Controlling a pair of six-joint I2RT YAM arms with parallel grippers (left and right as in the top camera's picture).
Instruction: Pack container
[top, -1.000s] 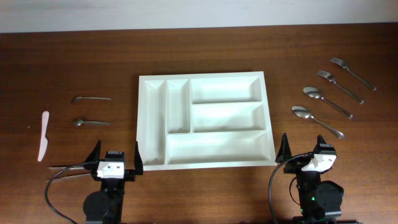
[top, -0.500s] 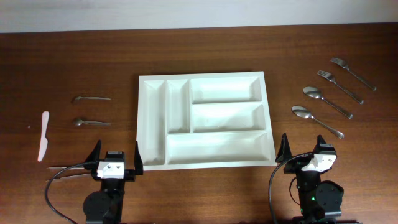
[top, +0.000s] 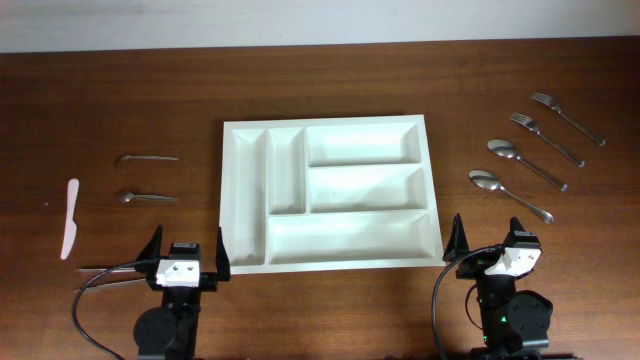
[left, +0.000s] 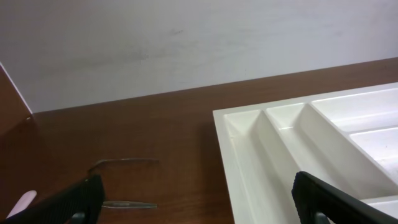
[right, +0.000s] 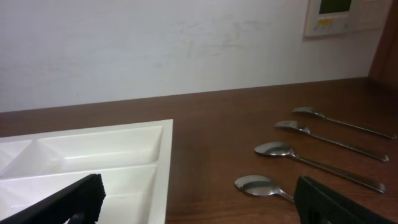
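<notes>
Nothing moved, left claw (top: 188, 240) and right claw (top: 488, 238) gaping wide, container (top: 330, 262) flat on table (top: 100, 90), teaspoons (top: 147, 158) perhaps leftward

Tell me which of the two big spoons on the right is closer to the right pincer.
The front spoon, whose bowl lies nearest the white tray; the other spoon lies farther back, beside a fork.
</notes>
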